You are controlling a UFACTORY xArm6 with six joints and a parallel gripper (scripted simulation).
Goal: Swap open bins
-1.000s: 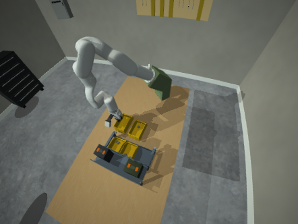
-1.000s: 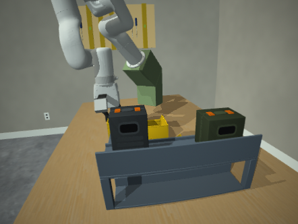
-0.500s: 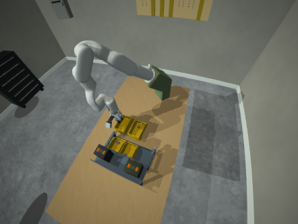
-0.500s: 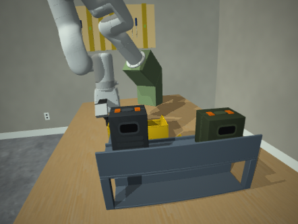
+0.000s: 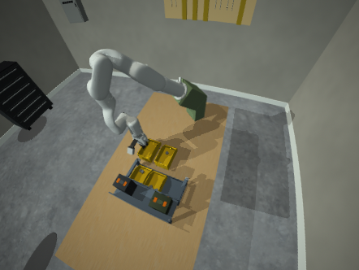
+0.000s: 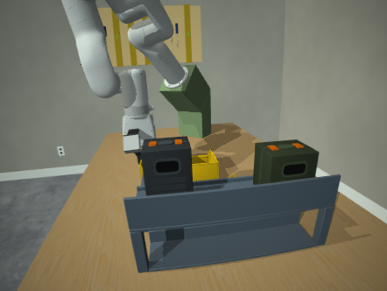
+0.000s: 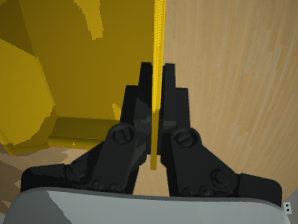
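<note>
I can read no words, numbers, brands or signs on anything around me; the small dark marks on the grey wall box [image 5: 74, 10] are too tiny to tell.
</note>
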